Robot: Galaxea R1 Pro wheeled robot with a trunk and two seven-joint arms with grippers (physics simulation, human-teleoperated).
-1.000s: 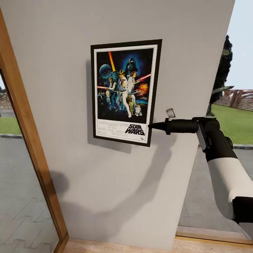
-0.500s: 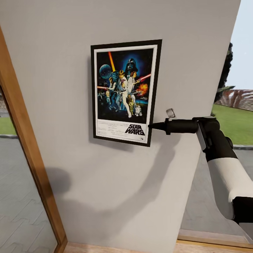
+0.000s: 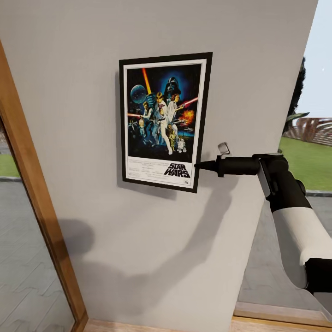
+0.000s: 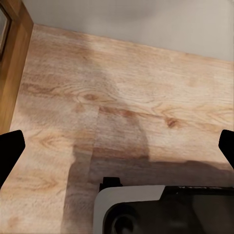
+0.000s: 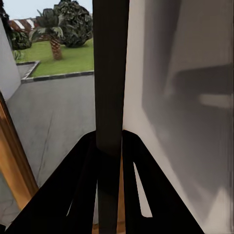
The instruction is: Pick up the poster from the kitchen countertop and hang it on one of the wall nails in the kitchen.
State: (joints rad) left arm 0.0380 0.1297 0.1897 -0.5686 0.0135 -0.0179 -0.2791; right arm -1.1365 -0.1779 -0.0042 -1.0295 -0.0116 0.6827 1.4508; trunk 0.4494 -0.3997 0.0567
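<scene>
Star Wars film poster (image 3: 163,121), an upright rectangle in a thin black frame with a white border and a dark blue scene of figures, is seen held in front of the pale grey wall (image 3: 92,46) in the upper centre of the head view. Its lower right edge is pinched by the black right gripper (image 3: 199,165), whose fingers are closed narrowly on the frame. The white and black right arm (image 3: 295,226) is extended in from the lower right of the frame. In the right wrist view, the dark frame edge (image 5: 110,73) is seen running up the middle, held between the two black fingers (image 5: 83,185), with the grey wall on one side and a paved yard (image 5: 53,112), green lawn (image 5: 73,58) and trees beyond. A wooden door frame (image 3: 37,193) is shown along the left edge of the head view. In the left wrist view, the black tips of the left gripper (image 4: 117,146) are set wide apart at the picture's two sides, above a light wooden plank floor (image 4: 126,97), nothing held between them.
</scene>
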